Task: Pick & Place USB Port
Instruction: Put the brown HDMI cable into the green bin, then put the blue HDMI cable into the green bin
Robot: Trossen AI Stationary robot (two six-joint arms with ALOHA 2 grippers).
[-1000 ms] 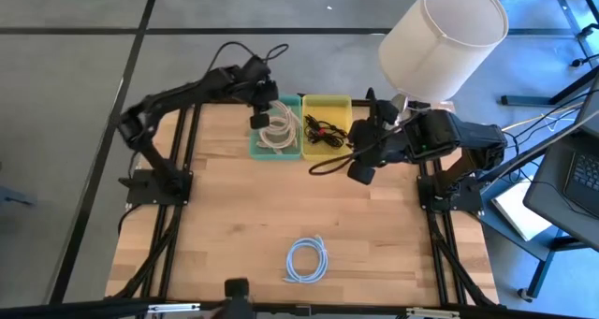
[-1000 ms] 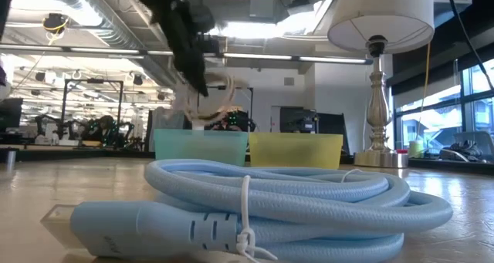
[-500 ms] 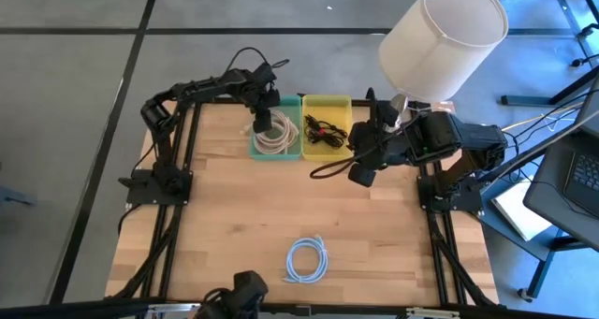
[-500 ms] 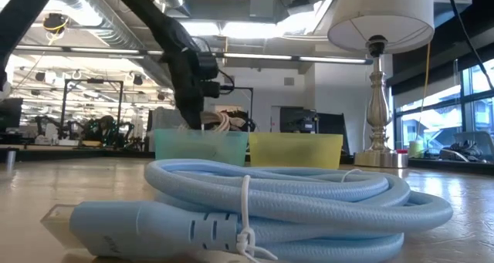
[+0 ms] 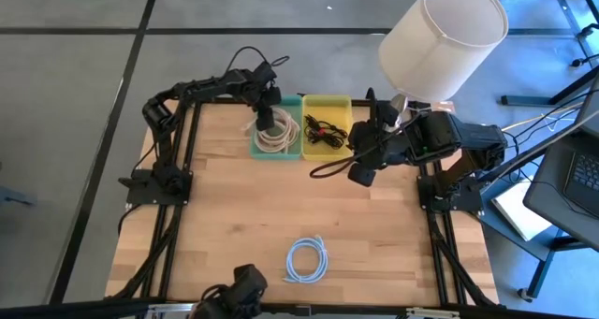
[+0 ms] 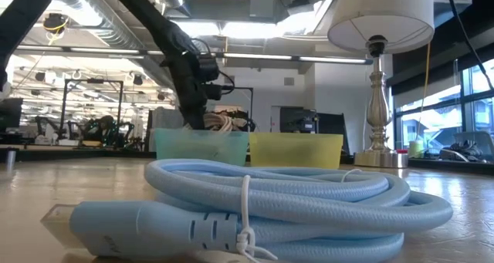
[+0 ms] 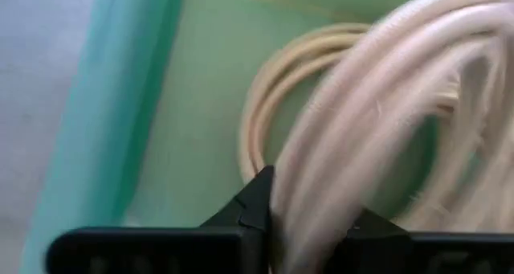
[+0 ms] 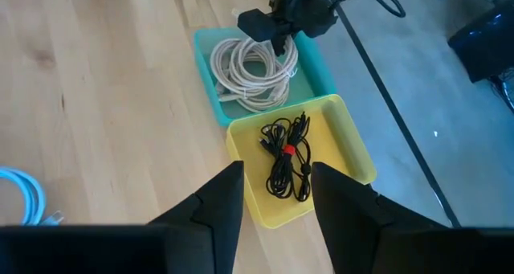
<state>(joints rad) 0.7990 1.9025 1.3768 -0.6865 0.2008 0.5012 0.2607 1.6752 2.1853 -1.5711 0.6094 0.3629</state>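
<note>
My left gripper (image 5: pixel 265 111) reaches down into the teal bin (image 5: pixel 276 156) at the table's far edge and is shut on a cream coiled cable (image 5: pixel 279 132). In the low view the coil (image 6: pixel 220 123) sits just above the bin's wall (image 6: pixel 201 147). A light-blue coiled USB cable (image 5: pixel 306 260) lies flat on the table near the near edge, and it fills the low view (image 6: pixel 270 201). My right gripper (image 5: pixel 363 165) hangs open to the right of the yellow bin (image 5: pixel 328 99), which holds a black cable (image 8: pixel 285 157). My left gripper pinches a bundle of the cream cable's strands (image 7: pixel 309 218) between its two fingers, coming from above and pointing down into the teal bin. The rest of the coil (image 8: pixel 253 73) lies on the bin's floor. How many strands it has I cannot tell.
A lamp with a white shade (image 5: pixel 442 38) stands at the table's far right corner, above my right arm. The two bins sit side by side at the far edge. Bare wood lies between the bins and the blue cable.
My left gripper has come down with the cream coil from above the teal bin into it. The coil, which hung in the air, now rests in the bin. My right arm has kept still.
</note>
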